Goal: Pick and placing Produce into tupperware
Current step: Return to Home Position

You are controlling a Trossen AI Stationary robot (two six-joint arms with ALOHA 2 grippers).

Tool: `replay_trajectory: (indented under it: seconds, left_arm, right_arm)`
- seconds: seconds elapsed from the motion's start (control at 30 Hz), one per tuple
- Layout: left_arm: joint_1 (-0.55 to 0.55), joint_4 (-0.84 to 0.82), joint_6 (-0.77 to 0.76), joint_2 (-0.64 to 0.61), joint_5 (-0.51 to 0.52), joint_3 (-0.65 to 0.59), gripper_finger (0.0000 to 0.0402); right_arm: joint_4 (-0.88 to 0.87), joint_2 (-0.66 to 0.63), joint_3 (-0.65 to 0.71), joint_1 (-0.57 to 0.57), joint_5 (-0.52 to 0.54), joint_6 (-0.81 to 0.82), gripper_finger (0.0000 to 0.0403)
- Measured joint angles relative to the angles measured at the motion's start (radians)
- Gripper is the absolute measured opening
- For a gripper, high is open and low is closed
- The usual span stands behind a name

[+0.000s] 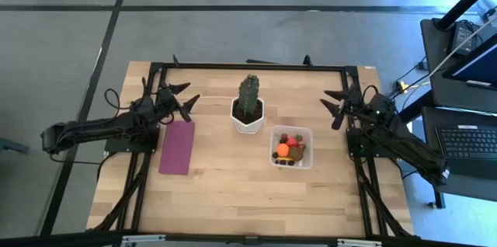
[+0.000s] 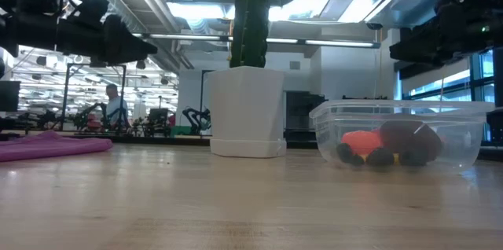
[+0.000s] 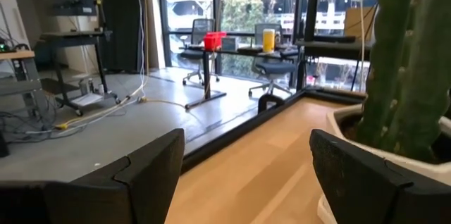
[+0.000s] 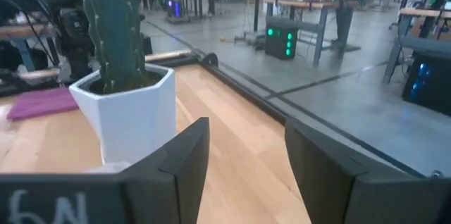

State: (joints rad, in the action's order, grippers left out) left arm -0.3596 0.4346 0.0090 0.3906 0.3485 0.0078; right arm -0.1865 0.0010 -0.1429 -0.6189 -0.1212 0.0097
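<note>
Produce (image 1: 289,151) was noted inside clear box (image 1: 292,129), right of centre; left gripper (image 1: 183,99), centre left, and right gripper (image 1: 332,108), centre right, were both held open

white handwritten marks (image 4: 44,206), seemingly "6n", on the dark body of the right gripper (image 4: 243,160), right wrist view

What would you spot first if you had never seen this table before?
Probably the tall green cactus in its white pot, standing near the middle of the table. Right beside it sits the clear tupperware holding the produce, with one bright orange piece glowing among darker ones. The left gripper and right gripper hang open at the two sides, with a purple mat near the left one.
</note>
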Motion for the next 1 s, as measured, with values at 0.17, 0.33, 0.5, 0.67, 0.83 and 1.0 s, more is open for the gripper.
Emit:
replay_trajectory:
  seconds: [0.17, 0.33, 0.5, 0.67, 0.83, 1.0]
  left_arm:
    - [0.0, -0.066, -0.005, -0.057, 0.0, 0.0, 0.0298]
    - [0.0, -0.069, -0.005, -0.131, 0.0, 0.0, 0.0298]
    - [0.0, -0.153, 0.0, -0.215, 0.001, 0.0, 0.0298]
    - [0.0, -0.244, -0.008, -0.288, 0.001, 0.0, 0.0298]
    - [0.0, -0.266, -0.008, -0.341, 0.001, 0.0, 0.0298]
    - [0.0, -0.268, -0.008, -0.354, 0.001, 0.0, 0.0298]
  right_arm:
    - [-0.092, 0.0, -0.089, 0.0, 0.0, -0.02, 0.0188]
    - [-0.087, 0.0, -0.101, 0.0, 0.0, -0.045, 0.0188]
    - [-0.091, 0.0, -0.099, 0.0, 0.0, -0.049, 0.0188]
    - [-0.085, 0.0, -0.098, 0.0, 0.0, -0.073, 0.0188]
    - [-0.055, 0.0, -0.098, 0.0, -0.001, -0.094, 0.0188]
    - [-0.023, 0.0, -0.097, 0.0, -0.001, -0.106, 0.0188]
